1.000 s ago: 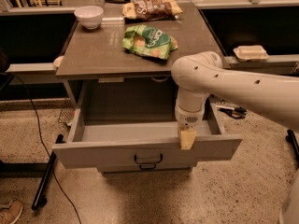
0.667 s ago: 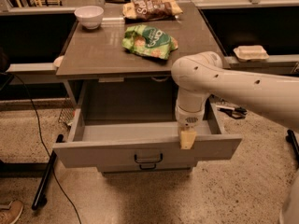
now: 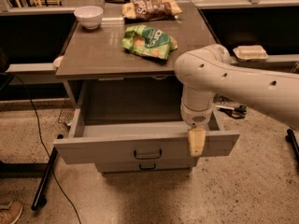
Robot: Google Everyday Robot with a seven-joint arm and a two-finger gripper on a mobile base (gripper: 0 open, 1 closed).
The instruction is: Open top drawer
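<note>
An office-like lab is showing: speckled floor [image 3: 243, 185], trailing cable [image 3: 33, 125], grey cabinet [image 3: 93, 52] bearing a green chip bag [image 3: 148, 41] and white bowl [image 3: 88, 17]; the gripper [image 3: 196, 143] is hanging at the top drawer [image 3: 107, 149]'s front.

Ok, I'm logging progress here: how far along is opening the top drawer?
Done: the top drawer stands pulled well out from under the tabletop, its inside visible. In hand: the gripper hangs at the front panel's upper edge, right of the handle. Left: seemingly only lifting the gripper clear.
</note>
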